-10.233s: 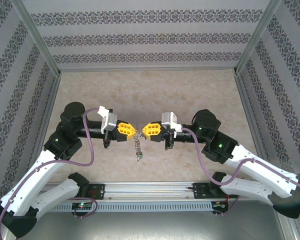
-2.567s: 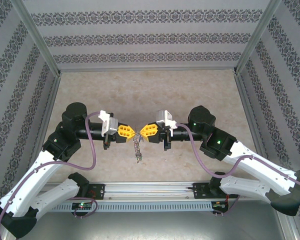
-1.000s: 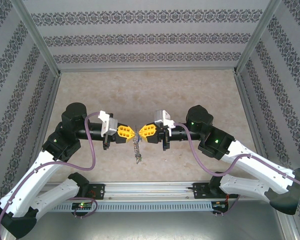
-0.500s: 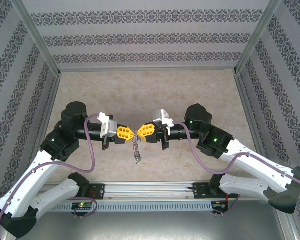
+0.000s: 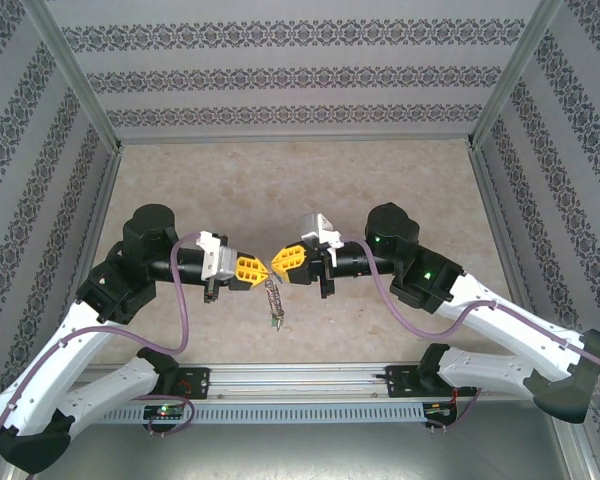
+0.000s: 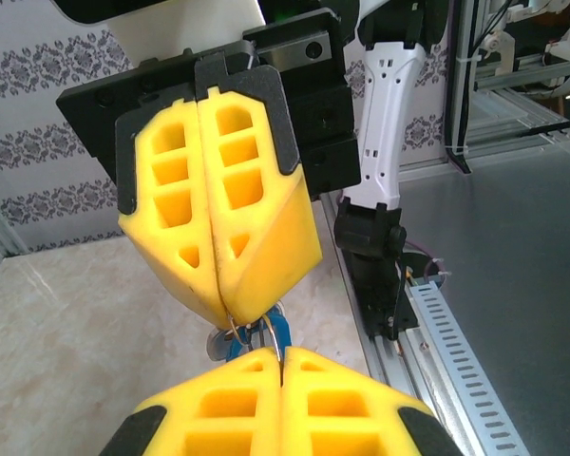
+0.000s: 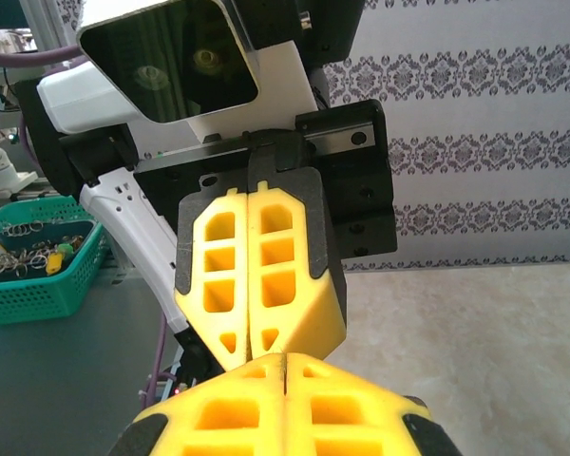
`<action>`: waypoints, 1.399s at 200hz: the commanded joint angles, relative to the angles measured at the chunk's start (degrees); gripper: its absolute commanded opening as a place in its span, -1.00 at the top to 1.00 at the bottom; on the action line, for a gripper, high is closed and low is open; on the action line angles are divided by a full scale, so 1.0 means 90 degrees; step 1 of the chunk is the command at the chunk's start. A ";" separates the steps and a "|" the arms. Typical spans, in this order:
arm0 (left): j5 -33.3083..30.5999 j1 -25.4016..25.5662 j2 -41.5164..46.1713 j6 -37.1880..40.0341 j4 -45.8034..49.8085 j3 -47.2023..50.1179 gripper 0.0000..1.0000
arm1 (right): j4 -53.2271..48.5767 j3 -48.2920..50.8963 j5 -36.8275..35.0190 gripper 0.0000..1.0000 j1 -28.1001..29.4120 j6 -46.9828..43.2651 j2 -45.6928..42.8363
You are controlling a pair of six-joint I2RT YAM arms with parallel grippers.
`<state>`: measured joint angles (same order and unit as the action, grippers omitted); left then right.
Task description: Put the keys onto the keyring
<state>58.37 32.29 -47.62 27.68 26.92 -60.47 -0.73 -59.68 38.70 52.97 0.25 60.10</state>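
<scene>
The left gripper (image 5: pixel 266 270) and the right gripper (image 5: pixel 278 265) meet tip to tip over the table (image 5: pixel 310 180), and both are pressed fully together. The keyring (image 5: pixel 274 298) hangs from the place where the tips meet, free in the air, with its small tags at the low end. In the left wrist view the blue head of the key (image 6: pixel 278 332) sits just behind the tips. A thin metal edge runs into the seam of the left fingers (image 6: pixel 237 399), so I judge that the left one pinches a wire of the keyring. The right one seems to pinch the key, but this is not sure.

The main risk is a slip. Both holds are on very thin metal at the extreme tips, so a small twist of either wrist may free the key or the keyring, and it would fall to the table. The tips also hide the hole of the key, so the threading may miss. If one arm pulls away too early, the wire may bend.

Nearest stands the rail (image 5: pixel 300 378) with the arm bases. The patterned walls (image 5: pixel 300 80) close the far side. A green basket (image 7: pixel 47 290) with more rings and keys stands aside, well apart. Nothing blocks the grippers except each other.
</scene>
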 commanded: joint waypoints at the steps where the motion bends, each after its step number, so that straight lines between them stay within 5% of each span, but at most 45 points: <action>1: 0.0151 0.0143 0.0130 0.0246 -0.0012 -0.0190 1.00 | -0.0078 -0.0208 -0.0017 1.00 -0.0070 0.0135 0.0085; 53: -0.0019 0.0154 0.0271 0.0201 -0.0140 -0.0089 1.00 | -0.0423 -0.0285 -0.0134 1.00 -0.0085 0.0096 0.0080; 105: -0.0044 0.0152 0.0288 0.0169 -0.0176 -0.0071 1.00 | -0.0456 -0.0350 -0.0188 0.39 -0.0085 0.0090 0.0072; 157: -0.0340 0.0152 0.0273 -0.0162 -0.0438 0.0022 1.00 | -0.0415 -0.0158 -0.0563 0.26 -0.0075 -0.0184 -0.0417; 225: -0.0429 0.0149 0.0516 -0.2968 -0.4077 0.1397 1.00 | -0.0389 0.0232 -0.0872 0.18 0.0209 -0.0613 -0.0865; 280: -0.0279 0.0151 0.0602 -0.3441 -0.4893 0.1652 1.00 | -0.0308 0.0108 -0.0862 0.28 0.0237 -0.0760 -0.0507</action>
<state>53.80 33.01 -43.83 0.73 -7.62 -45.32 -4.93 -58.57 31.73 54.63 -5.02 55.07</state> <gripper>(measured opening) 0.052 0.368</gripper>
